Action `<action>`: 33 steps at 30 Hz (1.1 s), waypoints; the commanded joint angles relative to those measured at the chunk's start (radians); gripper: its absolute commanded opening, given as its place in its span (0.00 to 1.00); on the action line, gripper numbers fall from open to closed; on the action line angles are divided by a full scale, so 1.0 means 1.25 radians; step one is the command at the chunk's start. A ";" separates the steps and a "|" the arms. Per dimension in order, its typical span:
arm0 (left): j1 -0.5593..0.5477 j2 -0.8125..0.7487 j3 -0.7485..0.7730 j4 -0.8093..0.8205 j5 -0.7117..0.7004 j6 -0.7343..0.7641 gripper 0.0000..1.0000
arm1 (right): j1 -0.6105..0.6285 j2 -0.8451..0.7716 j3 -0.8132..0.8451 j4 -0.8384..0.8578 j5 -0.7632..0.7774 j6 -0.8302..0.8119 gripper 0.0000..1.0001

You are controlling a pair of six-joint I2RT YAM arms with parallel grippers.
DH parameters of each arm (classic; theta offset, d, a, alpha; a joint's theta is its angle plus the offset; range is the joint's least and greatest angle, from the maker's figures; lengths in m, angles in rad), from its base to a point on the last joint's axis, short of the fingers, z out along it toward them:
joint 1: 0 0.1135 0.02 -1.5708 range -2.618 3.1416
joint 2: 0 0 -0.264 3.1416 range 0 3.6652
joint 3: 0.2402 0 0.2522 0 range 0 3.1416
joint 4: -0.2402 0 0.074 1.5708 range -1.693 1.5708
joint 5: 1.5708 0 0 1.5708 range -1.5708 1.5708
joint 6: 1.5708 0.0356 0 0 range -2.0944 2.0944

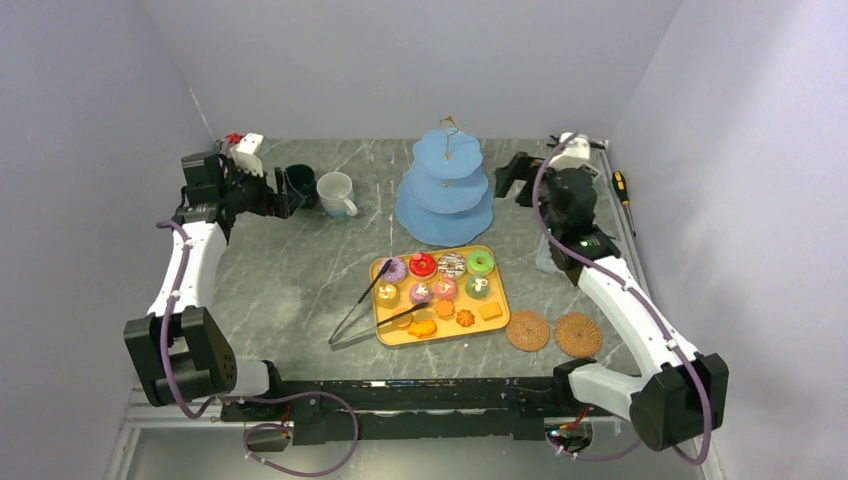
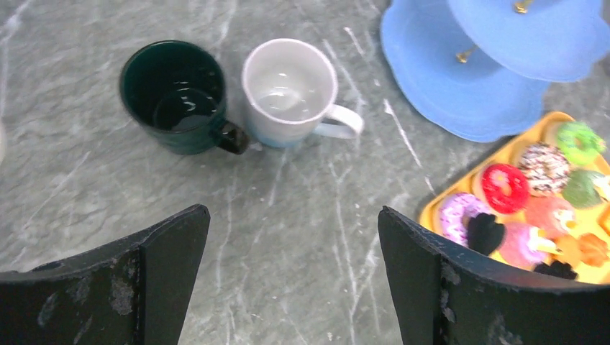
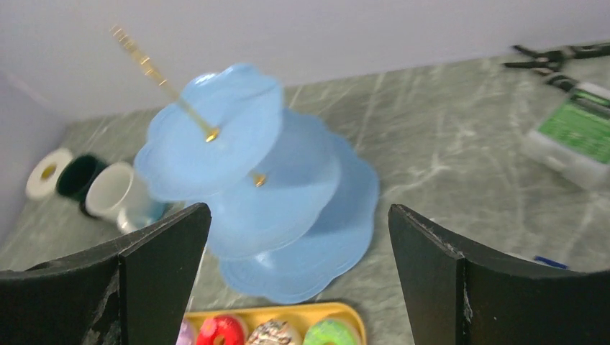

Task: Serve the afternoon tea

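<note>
Seen from above, a grey marbled table (image 1: pixel 300 270) is boxed in by pale walls at nine, twelve and three o'clock. At twelve o'clock stands the blue three-tier stand (image 1: pixel 445 195), with all the tiers I can see bare, so I judge that serving has not begun. Just beside it at six o'clock lies the yellow tray (image 1: pixel 440 249), with the doughnuts (image 1: pixel 440 265), cupcakes (image 1: pixel 420 292) and orange biscuits (image 1: pixel 455 315) all on it. My left claw (image 2: pixel 291 215) hangs released and grasping nothing at ten o'clock, above bare table. In its camera the white mug (image 2: pixel 290 90) and the dark green mug (image 2: pixel 176 93) sit side by side, upright and apparently empty. My right claw (image 3: pixel 298 212) hangs equally wide and empty at one o'clock, looking down at the stand. Two woven coasters (image 1: pixel 552 333) wait bare at four o'clock, well apart from the mugs. Black tongs (image 1: pixel 375 300) lie across the tray's nine o'clock rim, their tips among the treats. Left to do, as I judge it, is everything: moving the treats onto the tiers and setting out the mugs. For room, the widest open stretch runs from eight o'clock to the centre. The right side is tighter, between stand and wall. The stand's thin gold handle sticks up and could catch an arm crossing over it.
</note>
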 commanded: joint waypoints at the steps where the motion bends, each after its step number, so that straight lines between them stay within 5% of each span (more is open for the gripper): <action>1: -0.037 -0.017 0.066 -0.136 0.089 0.030 0.94 | 0.070 0.053 0.100 -0.092 0.010 -0.071 1.00; 8: -0.115 0.001 0.089 -0.220 0.066 0.073 0.94 | 0.123 0.172 0.235 -0.087 -0.034 -0.154 0.99; 17: -0.153 0.003 0.087 -0.262 0.038 0.083 0.94 | 0.124 0.412 0.549 -0.238 -0.262 -0.237 0.83; 22: -0.163 0.007 0.099 -0.287 0.032 0.096 0.94 | 0.124 0.463 0.575 -0.227 -0.270 -0.241 0.81; 28: -0.165 0.003 0.103 -0.299 0.034 0.098 0.94 | 0.127 0.510 0.606 -0.193 -0.239 -0.262 0.63; 33: -0.165 -0.003 0.103 -0.323 0.032 0.115 0.94 | 0.127 0.545 0.633 -0.161 -0.220 -0.277 0.59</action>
